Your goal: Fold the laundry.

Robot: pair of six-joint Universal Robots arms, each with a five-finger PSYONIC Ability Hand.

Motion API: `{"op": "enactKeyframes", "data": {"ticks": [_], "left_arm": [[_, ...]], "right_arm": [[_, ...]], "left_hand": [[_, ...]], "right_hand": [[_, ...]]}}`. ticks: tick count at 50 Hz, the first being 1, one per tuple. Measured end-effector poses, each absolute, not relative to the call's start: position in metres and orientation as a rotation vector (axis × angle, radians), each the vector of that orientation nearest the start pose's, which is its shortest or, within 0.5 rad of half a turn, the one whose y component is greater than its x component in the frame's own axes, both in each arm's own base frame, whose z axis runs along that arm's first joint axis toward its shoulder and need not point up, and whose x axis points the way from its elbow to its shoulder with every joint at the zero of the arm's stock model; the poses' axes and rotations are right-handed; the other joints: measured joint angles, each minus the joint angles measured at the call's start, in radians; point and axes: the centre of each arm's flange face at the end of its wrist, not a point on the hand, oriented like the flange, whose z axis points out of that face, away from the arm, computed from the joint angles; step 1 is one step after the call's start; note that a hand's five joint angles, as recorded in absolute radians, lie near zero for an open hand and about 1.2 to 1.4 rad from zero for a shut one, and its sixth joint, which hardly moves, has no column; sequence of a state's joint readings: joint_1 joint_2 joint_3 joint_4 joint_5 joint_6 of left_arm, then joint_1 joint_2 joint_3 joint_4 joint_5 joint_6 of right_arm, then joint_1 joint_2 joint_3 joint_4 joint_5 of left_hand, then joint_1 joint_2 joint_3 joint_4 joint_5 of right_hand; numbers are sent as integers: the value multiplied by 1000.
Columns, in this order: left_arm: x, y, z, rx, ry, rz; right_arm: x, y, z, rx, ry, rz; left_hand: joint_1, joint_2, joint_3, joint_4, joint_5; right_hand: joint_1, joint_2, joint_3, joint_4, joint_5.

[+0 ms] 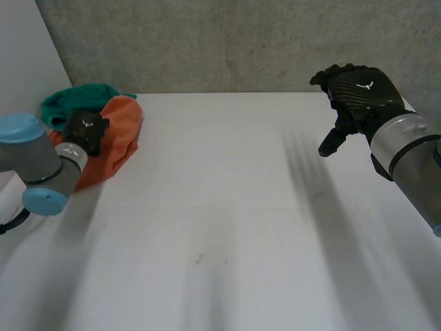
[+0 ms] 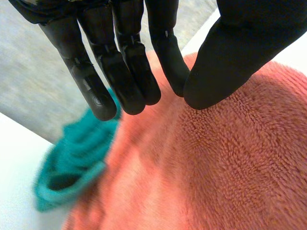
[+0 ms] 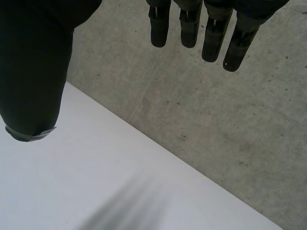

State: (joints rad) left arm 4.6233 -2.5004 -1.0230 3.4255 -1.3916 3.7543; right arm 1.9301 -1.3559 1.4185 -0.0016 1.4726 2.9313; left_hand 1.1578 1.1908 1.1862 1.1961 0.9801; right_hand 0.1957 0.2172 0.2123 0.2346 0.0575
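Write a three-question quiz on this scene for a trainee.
1. True or false: the right hand holds a cloth.
2. What lies beneath the left hand? A. the orange cloth B. a white shirt C. a blue sock
3. Fill in: the green cloth lies bunched against the orange cloth at the table's far ___ corner.
Key: 1 false; 2 A; 3 left.

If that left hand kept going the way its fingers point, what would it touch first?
Probably the orange towel, close under the left hand; the teal cloth lies beside it.
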Motion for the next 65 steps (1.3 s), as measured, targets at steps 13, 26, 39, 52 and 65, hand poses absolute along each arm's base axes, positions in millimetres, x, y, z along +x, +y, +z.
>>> {"op": "enactKeyframes", "data": {"ticks": [13, 26, 39, 52, 65], "left_arm": [[-231, -413, 208, 773, 1878, -2288], [-215, -440, 168, 886, 1766, -2061], [-194, -469, 126, 1013, 1768, -1973], [-194, -481, 99, 1114, 1823, -1987], [-195, -486, 115, 1013, 1824, -2035]], "right_arm": [[252, -280, 289, -697, 2049, -2037], [251, -281, 290, -691, 2048, -2042], [252, -281, 286, -701, 2056, -2030], [253, -284, 279, -733, 2076, -2024], [252, -285, 278, -732, 2080, -2023]], "left_hand": [[0, 2, 2, -1, 0], [-817, -857, -849, -869, -833], [-817, -860, -853, -871, -835], [-682, -728, -724, -739, -695], [-57, -3, 0, 0, -12]], "right_hand": [[0, 0, 0, 0, 0], [0, 0, 0, 0, 0], [0, 0, 0, 0, 0], [0, 0, 0, 0, 0], [0, 0, 0, 0, 0]]}}
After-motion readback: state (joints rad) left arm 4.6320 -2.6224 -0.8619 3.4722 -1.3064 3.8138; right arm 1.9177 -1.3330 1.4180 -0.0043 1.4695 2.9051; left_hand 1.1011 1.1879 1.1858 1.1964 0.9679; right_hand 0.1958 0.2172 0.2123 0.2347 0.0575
